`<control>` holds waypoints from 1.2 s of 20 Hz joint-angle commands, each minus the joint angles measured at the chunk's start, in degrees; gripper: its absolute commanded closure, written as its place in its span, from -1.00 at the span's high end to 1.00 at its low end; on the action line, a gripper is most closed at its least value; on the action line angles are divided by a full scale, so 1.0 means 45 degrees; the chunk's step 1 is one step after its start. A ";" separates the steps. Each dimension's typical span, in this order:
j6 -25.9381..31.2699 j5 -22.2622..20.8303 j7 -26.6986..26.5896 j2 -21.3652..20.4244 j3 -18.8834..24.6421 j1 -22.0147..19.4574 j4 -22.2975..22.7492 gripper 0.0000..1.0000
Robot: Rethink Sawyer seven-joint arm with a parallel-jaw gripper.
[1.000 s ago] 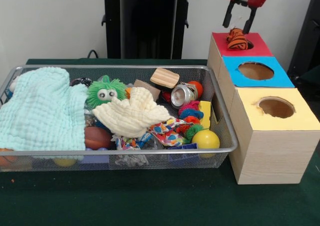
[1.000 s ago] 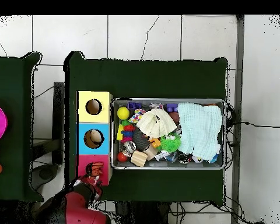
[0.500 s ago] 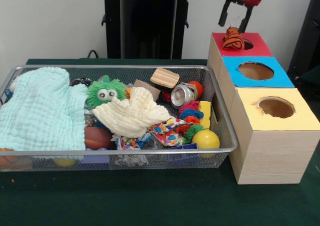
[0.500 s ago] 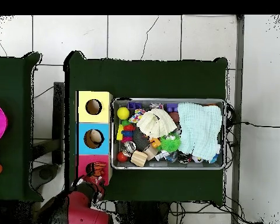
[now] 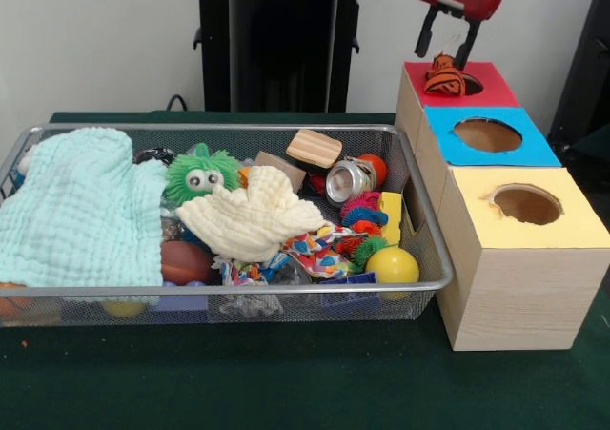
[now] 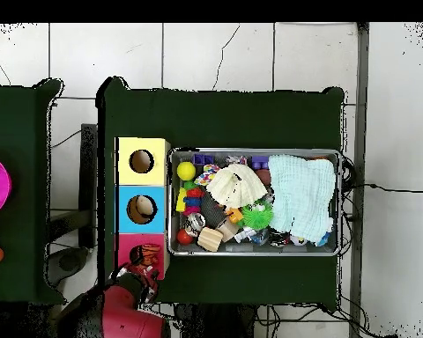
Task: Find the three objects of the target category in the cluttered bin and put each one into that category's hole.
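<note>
Change since earlier: the gripper has drifted slightly toward the picture's left; the orange striped toy has stayed on the red box; nothing in the bin has shifted.

Front view
Gripper: its two black fingers are spread wide with the striped toy's top between their tips, the right one against it.
Orange striped toy: lies on top of the red box, at the left edge of the hole.
Boxes: red at the far end of the row, blue box in the middle, yellow box nearest, all touching, just beside the bin's right wall.
Wire bin: light green cloth fills the left end; a cream cloth lies in the middle; a green furry toy with eyes is touching its far edge.
Other clutter: wooden block at the far rim, silver can beside it, yellow ball in the near right corner.

Overhead view
Gripper: the red arm reaches up from the picture's bottom edge to the red box; the spread of the fingers cannot be made out here.
Orange striped toy: on top of the red box, at the hole's edge.
Wire bin: on the green table, the boxes along its left side.
</note>
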 commanded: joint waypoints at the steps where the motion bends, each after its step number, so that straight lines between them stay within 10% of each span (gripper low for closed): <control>1: -0.0351 0.0512 0.2501 0.1740 0.0735 0.0067 -0.1174 1.00; 16: -0.0047 0.3580 0.4283 0.5141 -0.0780 0.2929 -0.3377 1.00; 24: 0.4085 0.2608 0.3440 0.2546 -0.2369 0.3359 -0.3116 1.00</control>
